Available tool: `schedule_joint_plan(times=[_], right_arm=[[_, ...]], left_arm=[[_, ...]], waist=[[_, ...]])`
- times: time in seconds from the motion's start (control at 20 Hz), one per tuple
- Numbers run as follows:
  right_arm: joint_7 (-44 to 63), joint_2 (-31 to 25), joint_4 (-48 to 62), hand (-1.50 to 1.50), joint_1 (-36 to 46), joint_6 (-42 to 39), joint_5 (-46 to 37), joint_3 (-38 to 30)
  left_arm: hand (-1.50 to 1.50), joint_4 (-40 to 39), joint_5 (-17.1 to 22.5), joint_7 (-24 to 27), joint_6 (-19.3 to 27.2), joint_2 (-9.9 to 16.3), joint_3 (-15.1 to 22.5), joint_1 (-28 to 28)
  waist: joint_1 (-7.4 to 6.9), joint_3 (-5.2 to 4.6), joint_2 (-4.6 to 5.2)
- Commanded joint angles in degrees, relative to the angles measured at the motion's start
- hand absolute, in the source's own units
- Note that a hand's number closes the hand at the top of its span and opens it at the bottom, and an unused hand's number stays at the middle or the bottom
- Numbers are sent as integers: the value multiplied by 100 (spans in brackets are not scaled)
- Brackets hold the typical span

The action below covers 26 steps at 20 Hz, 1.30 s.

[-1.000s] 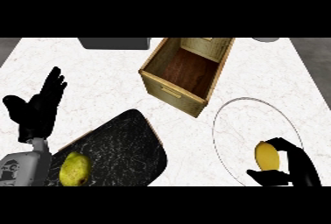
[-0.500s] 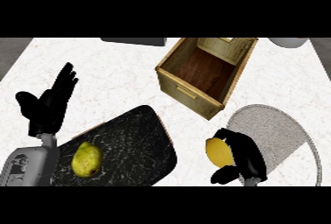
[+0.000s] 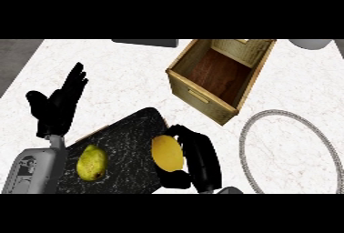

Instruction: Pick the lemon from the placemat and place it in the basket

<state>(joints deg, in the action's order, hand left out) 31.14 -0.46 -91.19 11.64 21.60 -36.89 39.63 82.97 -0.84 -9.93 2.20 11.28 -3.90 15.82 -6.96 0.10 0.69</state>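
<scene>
The right hand [image 3: 198,161] has its fingers [image 3: 188,136] and thumb curled round the lemon [image 3: 166,153], clamped on it at the right edge of the dark marbled cutting board, near the middle of the view's near side. The lemon's long axis runs near to far, tilted slightly leftward at its far end, and its left side is bare while the hand covers its right side. A yellow-green pear [image 3: 91,162] lies on the cutting board to the left, apart from the lemon, its narrower end pointing far. The left hand [image 3: 57,107] rests open at the left, fingers straight and spread, pointing far. The wooden basket [image 3: 201,98], an open box, stands on the white worktop [image 3: 128,73] far and right of the lemon. A grey ring [image 3: 250,136] lies to the right of the hand.
</scene>
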Motion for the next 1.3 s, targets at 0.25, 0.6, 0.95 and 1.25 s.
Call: schedule_joint_plan(times=[0.25, 0.6, 0.95, 1.25], right_arm=[[1669, 45, 88, 150, 2039, 2201, -266, 1055], [3331, 45, 901, 150, 4128, 2243, -257, 444], [4017, 44, 1917, 150, 5771, 2561, -184, -270], [4283, 44, 3085, 150, 6988, 2273, -5, -885]], left_arm=[[0, -126, -77, -11, 87, 67, -83, 77], [0, -133, -84, -20, 115, -57, -9, -11], [0, -127, -116, 93, 95, 7, -42, -72], [0, -143, -122, 35, 195, -51, -75, 17]], waist=[[164, -34, -95], [148, -38, -83], [108, -40, -56], [248, -35, -47]])
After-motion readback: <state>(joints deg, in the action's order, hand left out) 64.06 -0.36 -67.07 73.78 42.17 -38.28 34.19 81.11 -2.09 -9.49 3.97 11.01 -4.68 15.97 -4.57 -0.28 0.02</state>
